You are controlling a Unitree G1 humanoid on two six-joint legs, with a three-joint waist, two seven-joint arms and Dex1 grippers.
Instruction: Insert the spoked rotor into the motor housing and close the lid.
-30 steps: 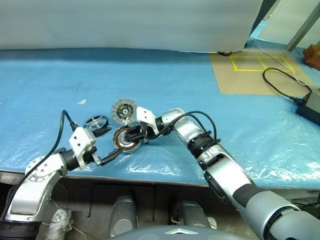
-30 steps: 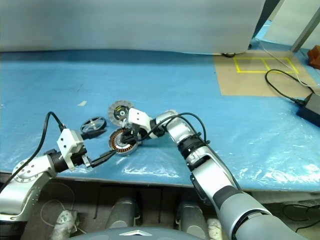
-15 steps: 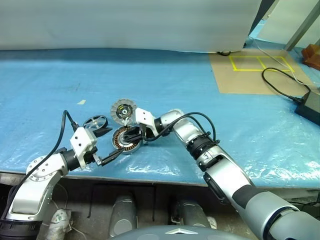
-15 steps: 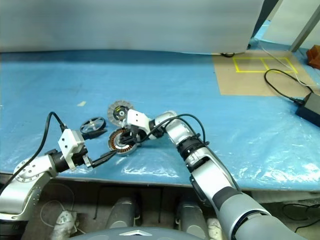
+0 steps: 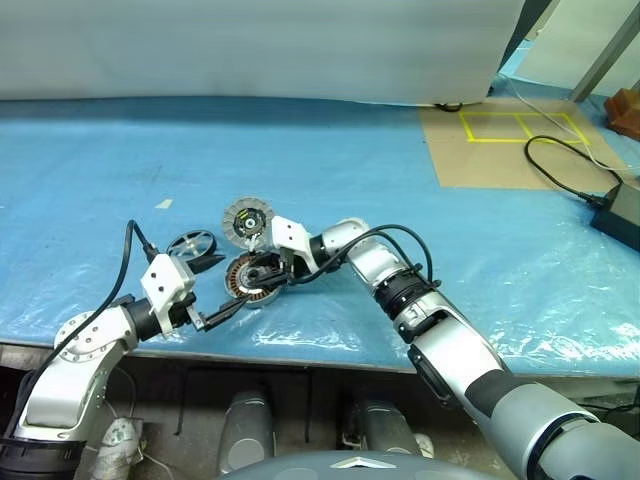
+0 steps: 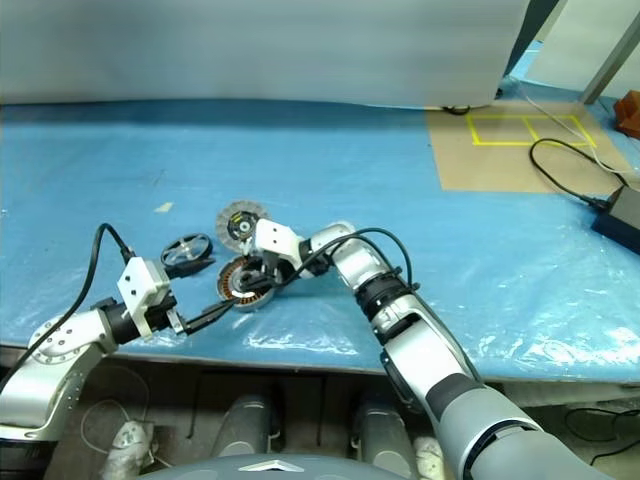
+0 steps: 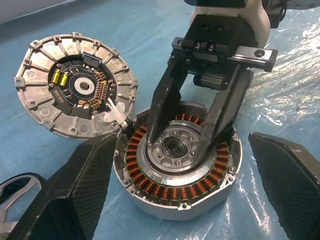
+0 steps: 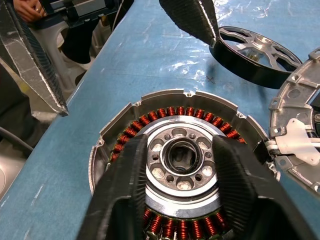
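Copper windings ring the motor housing [image 7: 177, 167], where the right gripper [image 7: 184, 150] stands with fingers parted astride the hub, the left gripper [image 5: 222, 313] spread wide nearby; next, fetch the spoked rotor [image 5: 191, 244] beyond, beside the lid [image 5: 247, 219].

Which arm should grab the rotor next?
Probably left. The left gripper is open with nothing in it, and the spoked rotor lies flat on that side. The right gripper straddles the motor housing hub.
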